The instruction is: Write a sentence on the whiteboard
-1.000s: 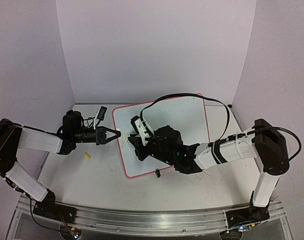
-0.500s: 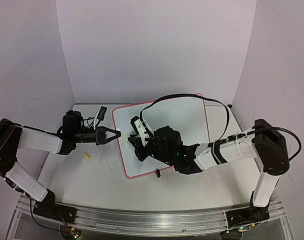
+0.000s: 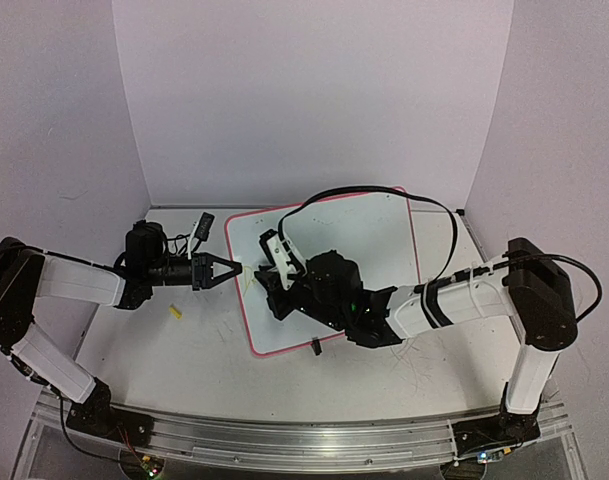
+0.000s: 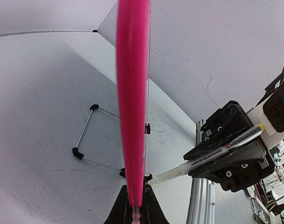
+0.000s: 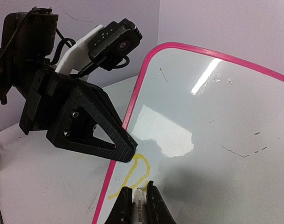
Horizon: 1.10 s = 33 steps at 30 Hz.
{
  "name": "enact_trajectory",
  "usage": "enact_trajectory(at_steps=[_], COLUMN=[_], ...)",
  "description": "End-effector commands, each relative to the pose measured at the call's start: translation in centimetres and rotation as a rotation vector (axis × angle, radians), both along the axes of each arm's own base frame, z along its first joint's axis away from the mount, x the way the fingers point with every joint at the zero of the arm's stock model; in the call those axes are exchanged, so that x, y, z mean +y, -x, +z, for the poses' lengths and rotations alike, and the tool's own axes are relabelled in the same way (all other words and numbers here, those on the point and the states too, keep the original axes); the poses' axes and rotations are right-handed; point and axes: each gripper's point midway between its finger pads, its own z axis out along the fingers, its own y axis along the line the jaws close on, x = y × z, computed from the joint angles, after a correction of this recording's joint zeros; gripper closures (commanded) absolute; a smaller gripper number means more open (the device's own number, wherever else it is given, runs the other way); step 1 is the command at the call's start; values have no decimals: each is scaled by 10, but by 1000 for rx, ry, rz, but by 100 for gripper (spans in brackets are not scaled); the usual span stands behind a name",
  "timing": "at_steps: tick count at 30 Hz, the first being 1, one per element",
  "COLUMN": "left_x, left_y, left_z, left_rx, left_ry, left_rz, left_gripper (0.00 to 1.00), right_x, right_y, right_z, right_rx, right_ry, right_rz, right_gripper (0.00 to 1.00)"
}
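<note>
one loop in yellow is all there is yet of the sentence (image 5: 135,171), about halfway up the left end of the whiteboard (image 3: 369,235), just inside its pink rim. the board stands mid-table, tilted on its wire stand (image 4: 86,135). the left gripper (image 3: 227,268) has its fingers closed on the board's left rim, bracing it. the right gripper (image 5: 139,196) is clamped tight on a marker (image 4: 211,154), and the tip appears to rest on the board at the foot of the loop.

little has changed over the last second. seen from above, the right arm has crept a shade toward the far left, carrying the marker with it. the left arm has not stirred, and both grips are as firm as they were. the small shift reads as a slow stroke in progress, most likely still on the first letter.

for the task, that puts the writing barely begun. nearly the whole line is still to come, running rightward over bare, glossy board. the brace on the rim looks needed, since pen pressure could push a board on thin legs. a small yellow piece (image 3: 174,312), perhaps the marker's cap, lies on the table (image 3: 214,350) near the left arm, well apart from the board.
</note>
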Motion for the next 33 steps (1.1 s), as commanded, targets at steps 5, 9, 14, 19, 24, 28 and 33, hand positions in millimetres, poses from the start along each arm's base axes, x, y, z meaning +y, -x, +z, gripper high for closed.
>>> enact_trajectory(at_steps=[5, 9, 14, 19, 24, 28, 33], left_x=[-6, -6, -6, -6, -6, -7, -6], left_y=[-2, -2, -2, -2, -2, -3, -3], left_z=[9, 10, 10, 9, 9, 10, 10], left_rx=[-72, -74, -75, -72, -72, -70, -70], left_ry=[-5, -4, -4, -5, -4, -4, -2], left_rz=[-25, -26, -25, -26, -26, -25, -26], left_gripper=[100, 100, 100, 100, 100, 100, 100], right_x=[-7, -14, -22, -26, -31, -31, -22], right_y=[-20, -25, -28, -25, -7, 1, -3], right_z=[13, 14, 13, 17, 36, 37, 27], right_rx=[-31, -30, -26, -28, -53, -40, -28], right_ry=[-28, -32, -34, -49, -107, -130, -112], right_rz=[-93, -130, -165, -159, -74, -26, -6], right_gripper=[100, 100, 100, 100, 100, 100, 100])
